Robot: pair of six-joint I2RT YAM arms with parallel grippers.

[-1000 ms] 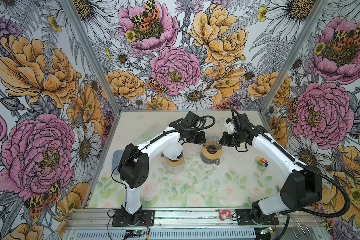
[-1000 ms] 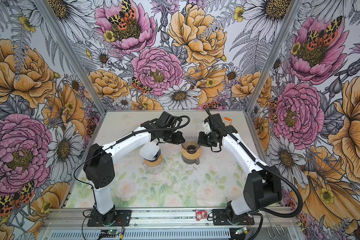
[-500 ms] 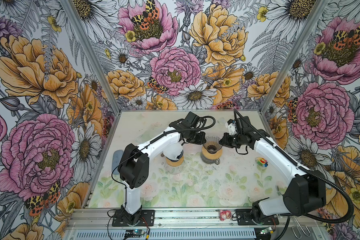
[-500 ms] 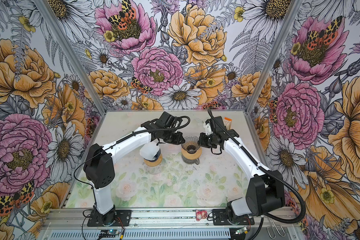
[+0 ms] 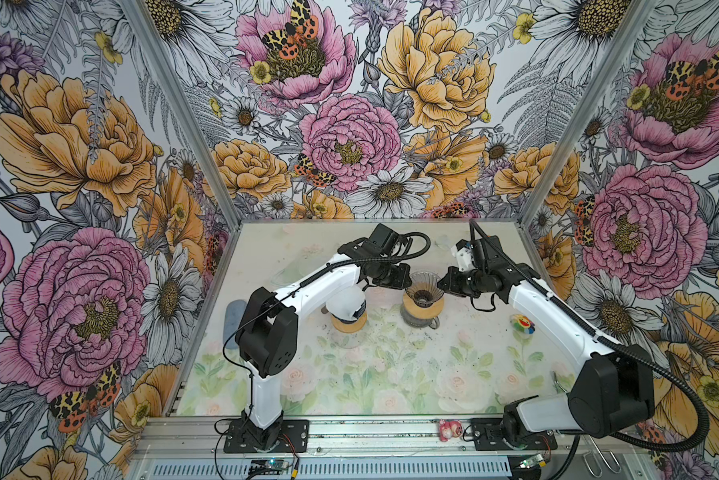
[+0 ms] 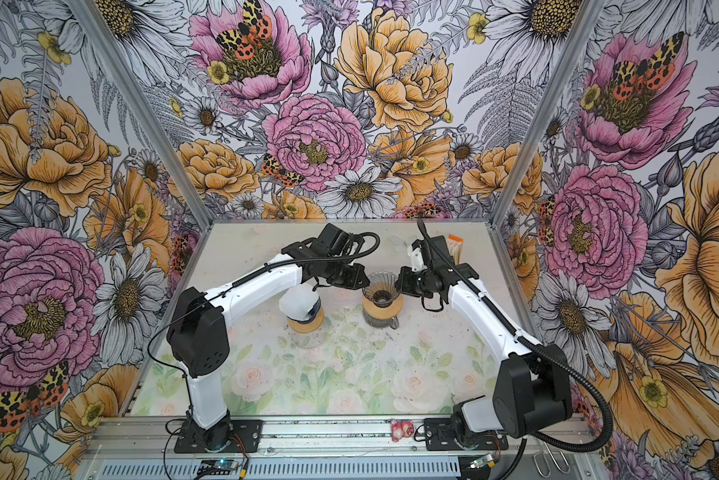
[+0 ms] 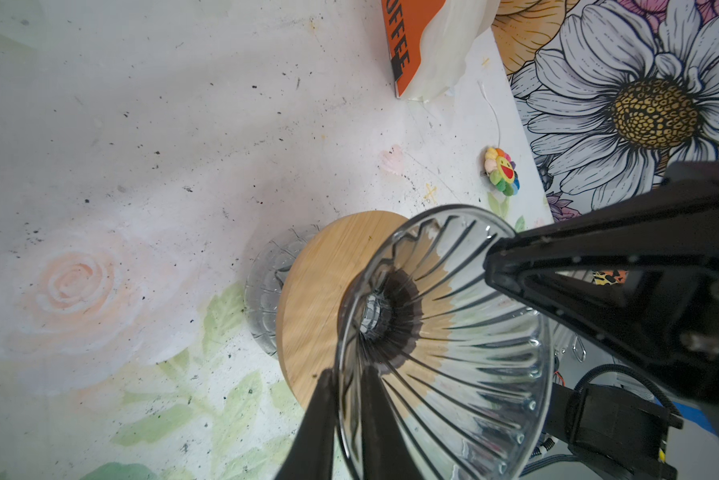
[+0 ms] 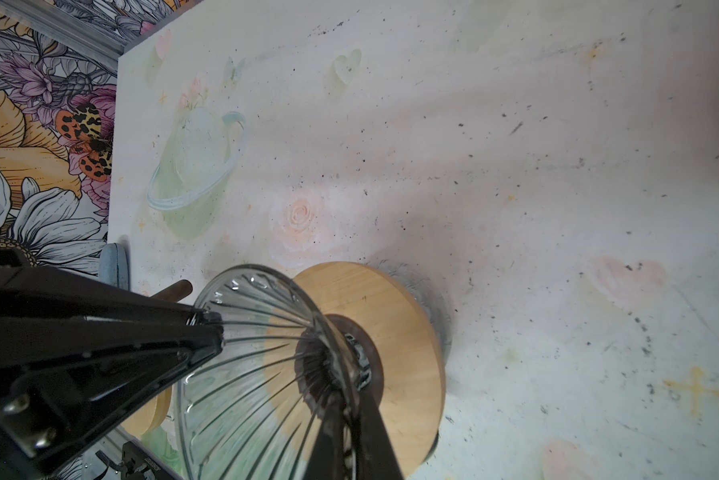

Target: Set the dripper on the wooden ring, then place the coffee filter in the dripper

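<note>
The dripper is a clear ribbed glass cone on a wooden ring, standing on a glass server mid-table; nothing lies inside it. My left gripper is shut on its rim, one finger inside the glass and one outside. From the opposite side my right gripper is shut on the rim the same way. In both top views the two grippers meet the cone from left and right. White coffee filters stand stacked behind an orange card at the back right.
A white dome on a second wooden ring stands just left of the dripper, under my left arm. A rainbow flower toy lies to the right, a blue-grey pad at the left edge, a pink toy on the front rail.
My right arm's lower links have swung slightly to the right and its jaws have closed a little tighter on the rim. The left arm and the dripper have stayed put.
</note>
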